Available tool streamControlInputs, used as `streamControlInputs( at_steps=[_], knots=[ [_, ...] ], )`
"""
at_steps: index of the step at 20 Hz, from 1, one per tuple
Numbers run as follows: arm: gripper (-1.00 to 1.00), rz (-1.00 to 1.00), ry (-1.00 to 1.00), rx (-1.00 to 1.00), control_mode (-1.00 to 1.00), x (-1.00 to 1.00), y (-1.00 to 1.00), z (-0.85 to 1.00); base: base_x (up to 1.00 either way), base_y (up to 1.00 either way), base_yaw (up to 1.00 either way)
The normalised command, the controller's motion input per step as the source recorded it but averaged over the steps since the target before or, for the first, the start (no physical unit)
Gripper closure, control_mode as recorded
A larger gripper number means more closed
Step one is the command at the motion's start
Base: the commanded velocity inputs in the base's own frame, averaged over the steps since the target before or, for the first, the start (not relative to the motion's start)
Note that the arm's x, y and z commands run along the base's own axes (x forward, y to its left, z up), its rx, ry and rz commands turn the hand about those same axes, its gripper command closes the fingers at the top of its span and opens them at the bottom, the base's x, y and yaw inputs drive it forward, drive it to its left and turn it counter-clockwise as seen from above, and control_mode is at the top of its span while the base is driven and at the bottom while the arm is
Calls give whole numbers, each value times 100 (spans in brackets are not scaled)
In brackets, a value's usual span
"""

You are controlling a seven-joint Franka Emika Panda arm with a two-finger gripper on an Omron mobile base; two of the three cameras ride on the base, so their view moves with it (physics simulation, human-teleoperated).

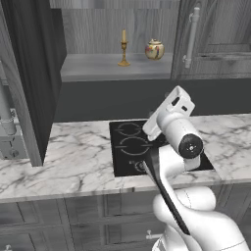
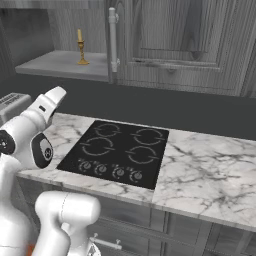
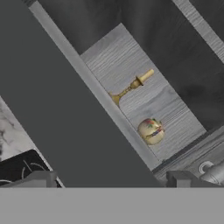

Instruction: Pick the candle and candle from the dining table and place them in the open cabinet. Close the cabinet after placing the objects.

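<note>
**Q:** Where, in the three panels, does the candle stand?

**A:** Upright on the grey wood-grain shelf (image 1: 98, 68) of the dark grey wood-grain wall cabinet (image 1: 29, 73), which is open, stands the thin yellow taper candle in a slender gold candlestick (image 1: 124, 48). Just beside it, apart and not touching, sits a round cream-and-gold lidded jar (image 1: 154, 49). In the right base view the taper shows near the silver bar handle (image 2: 113, 39) of the closed neighbouring door (image 2: 175, 45). My hand camera is rolled, so there the shelf runs as a slanted strip, with the candlestick lying diagonally across it and the jar lower on the same strip.

**Q:** And your gripper?

**A:** My two-finger gripper (image 3: 113, 178) hangs in the air below the shelf and above the white marble counter with grey veins (image 1: 63, 162). Its two small dark fingertips (image 3: 38, 178) rise at the bottom of the hand view, set wide apart with nothing between them. It touches neither the taper nor the jar; both are well apart from it.

**Q:** What lies beneath?

**A:** A black cooktop with four ring burners and a row of knobs (image 2: 117, 152) is set flush into the counter. My white arm (image 1: 179, 137) crosses in front of its right side in the left base view. Low grey drawers (image 1: 73, 220) run under the counter edge. The cabinet's open door (image 1: 22, 83) stands edge-on at the left of that view.
</note>
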Motion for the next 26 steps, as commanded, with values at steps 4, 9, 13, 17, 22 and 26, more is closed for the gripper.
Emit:
streamControlInputs(
  at_steps=[4, 9, 13, 17, 22, 26],
  knots=[
    [-100, -7, 0, -13, -100, 1, 37, -21, 0, 0, 0],
    [-100, -11, -4, -14, -100, -3, 47, -7, 0, 0, 0],
    [-100, -12, -11, -14, -100, -21, 47, 0, 0, 0, 0],
    [-100, -15, -16, -15, -100, -35, 46, 0, 0, 0, 0],
    [-100, -6, -7, -16, -100, -19, 38, -4, 0, 0, 0],
    [-100, -1, -13, -11, -100, -22, 23, -2, 0, 0, 0]
  ],
)
